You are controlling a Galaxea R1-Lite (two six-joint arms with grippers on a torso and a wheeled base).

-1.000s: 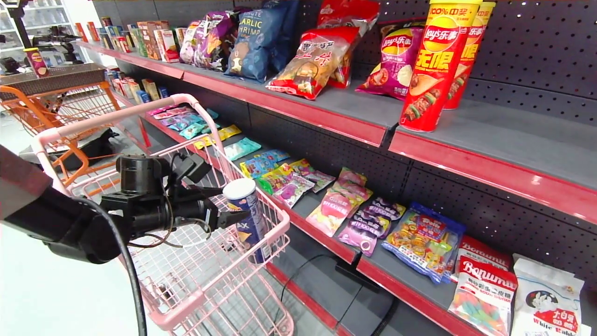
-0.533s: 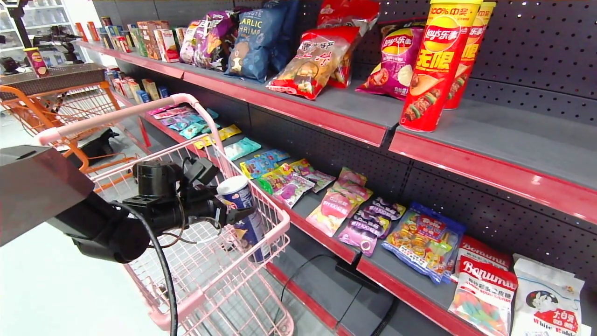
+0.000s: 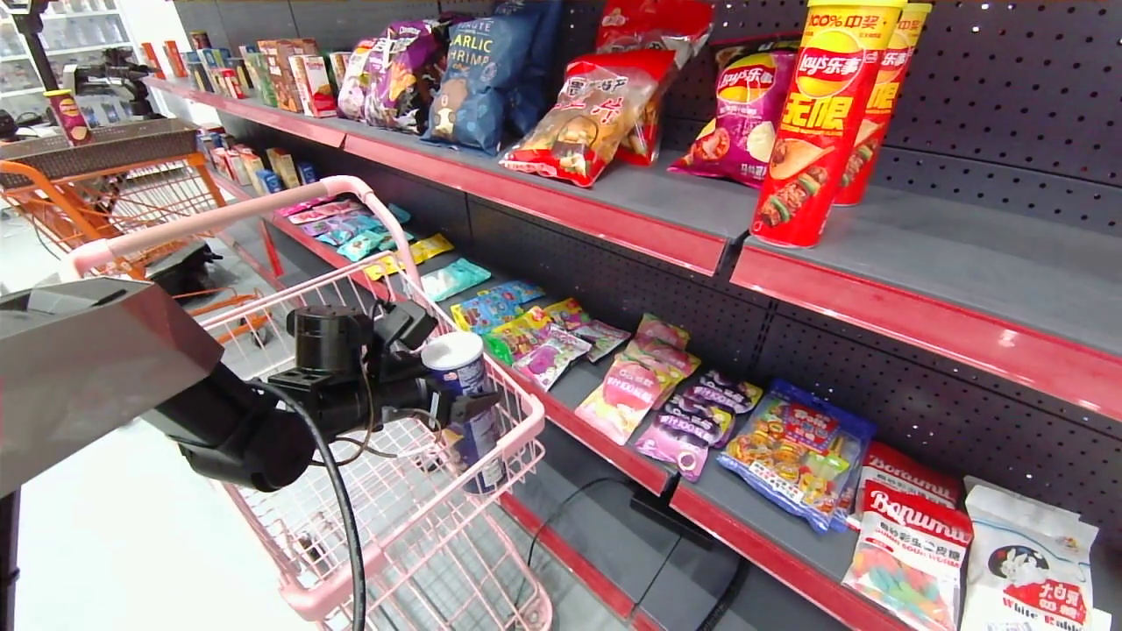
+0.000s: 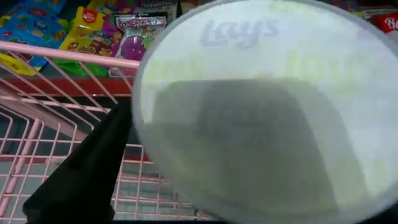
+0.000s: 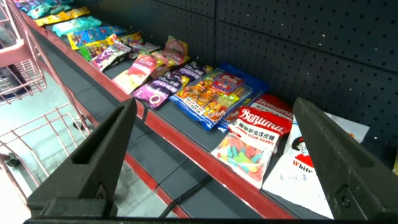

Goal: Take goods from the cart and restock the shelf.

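A blue chips can (image 3: 469, 412) with a white lid (image 3: 452, 349) stands upright in the pink cart (image 3: 399, 561), against the wall nearest the shelf. My left gripper (image 3: 465, 401) is open and straddles the can's upper part, one finger (image 3: 480, 405) in front of it. In the left wrist view the lid (image 4: 267, 106) looms close beside a dark finger (image 4: 87, 168). My right gripper (image 5: 214, 104) is open and holds nothing, held back from the lower shelf (image 5: 174, 134), pointing towards the candy bags (image 5: 214, 93).
The upper shelf (image 3: 614, 210) carries snack bags and two tall red chips cans (image 3: 820, 123), with bare grey space to their right. Candy bags cover the lower shelf (image 3: 614, 421). An orange cart (image 3: 105, 193) stands behind the pink one.
My left arm has pushed forward towards the shelf, bringing its fingers from beside the can to around it. The can rocked slightly and stayed in the cart.
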